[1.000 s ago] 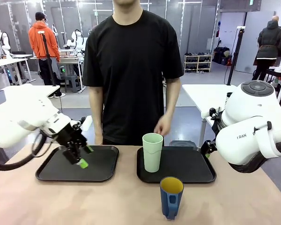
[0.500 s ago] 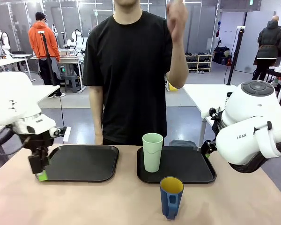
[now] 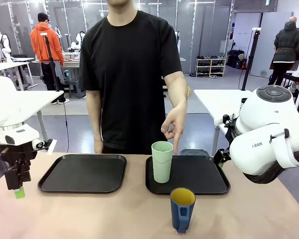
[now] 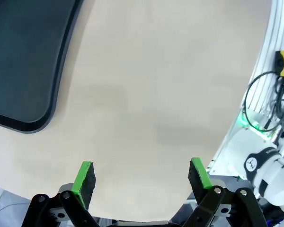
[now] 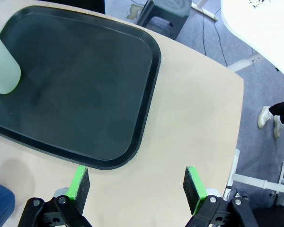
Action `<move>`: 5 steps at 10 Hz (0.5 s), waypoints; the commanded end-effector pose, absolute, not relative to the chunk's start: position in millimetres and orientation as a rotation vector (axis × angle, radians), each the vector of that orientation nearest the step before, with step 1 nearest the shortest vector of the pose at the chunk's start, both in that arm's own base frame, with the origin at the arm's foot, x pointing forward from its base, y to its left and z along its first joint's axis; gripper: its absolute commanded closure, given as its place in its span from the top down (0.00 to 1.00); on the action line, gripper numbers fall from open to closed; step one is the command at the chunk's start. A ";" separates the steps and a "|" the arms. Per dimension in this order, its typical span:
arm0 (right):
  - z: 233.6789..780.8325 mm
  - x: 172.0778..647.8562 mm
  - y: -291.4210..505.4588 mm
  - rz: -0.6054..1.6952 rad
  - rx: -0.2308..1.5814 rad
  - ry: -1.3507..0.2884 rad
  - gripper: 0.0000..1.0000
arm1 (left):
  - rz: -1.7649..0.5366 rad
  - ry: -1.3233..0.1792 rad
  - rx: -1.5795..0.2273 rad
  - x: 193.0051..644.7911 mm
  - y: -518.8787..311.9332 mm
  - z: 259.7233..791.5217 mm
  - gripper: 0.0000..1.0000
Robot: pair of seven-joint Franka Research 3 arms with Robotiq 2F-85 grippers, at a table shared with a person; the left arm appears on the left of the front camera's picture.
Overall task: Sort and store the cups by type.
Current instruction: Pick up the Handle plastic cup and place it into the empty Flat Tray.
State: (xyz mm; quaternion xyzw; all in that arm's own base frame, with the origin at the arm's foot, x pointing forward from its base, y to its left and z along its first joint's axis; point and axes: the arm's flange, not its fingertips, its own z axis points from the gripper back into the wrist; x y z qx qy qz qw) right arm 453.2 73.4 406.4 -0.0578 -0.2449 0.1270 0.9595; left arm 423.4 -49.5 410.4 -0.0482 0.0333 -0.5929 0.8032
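Observation:
A tall mint-green cup (image 3: 162,162) stands upright on the front left part of the right black tray (image 3: 199,181). The dark blue mug (image 3: 182,209) with a yellow inside stands on the table just in front of that tray. My left gripper (image 3: 17,188) points down at the table's far left, open and holding nothing (image 4: 141,177). My right gripper (image 5: 137,187) is open above the table by the right tray's (image 5: 85,85) corner. The mint cup (image 5: 2,66) is at that view's left edge and the blue mug (image 5: 0,205) at its bottom left.
A second black tray (image 3: 84,174) lies at the left, its corner (image 4: 23,71) in the left wrist view. The person stands at the far side, one hand (image 3: 173,127) hanging just above the mint cup. My right arm's bulky body (image 3: 269,134) sits at the right.
My left arm swung left, from over the left tray to beyond its left edge. The person's hand rose and has come down to just above the mint cup.

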 end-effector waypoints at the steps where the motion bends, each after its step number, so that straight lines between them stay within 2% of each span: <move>1: 406.4 453.9 73.8 0.258 -0.117 -0.498 1.00 | -1.314 0.056 -0.096 418.6 -38.5 399.7 1.00; 5: 406.4 453.9 73.8 0.258 -0.117 -0.498 1.00 | -1.270 0.071 -0.103 423.4 -49.5 410.4 1.00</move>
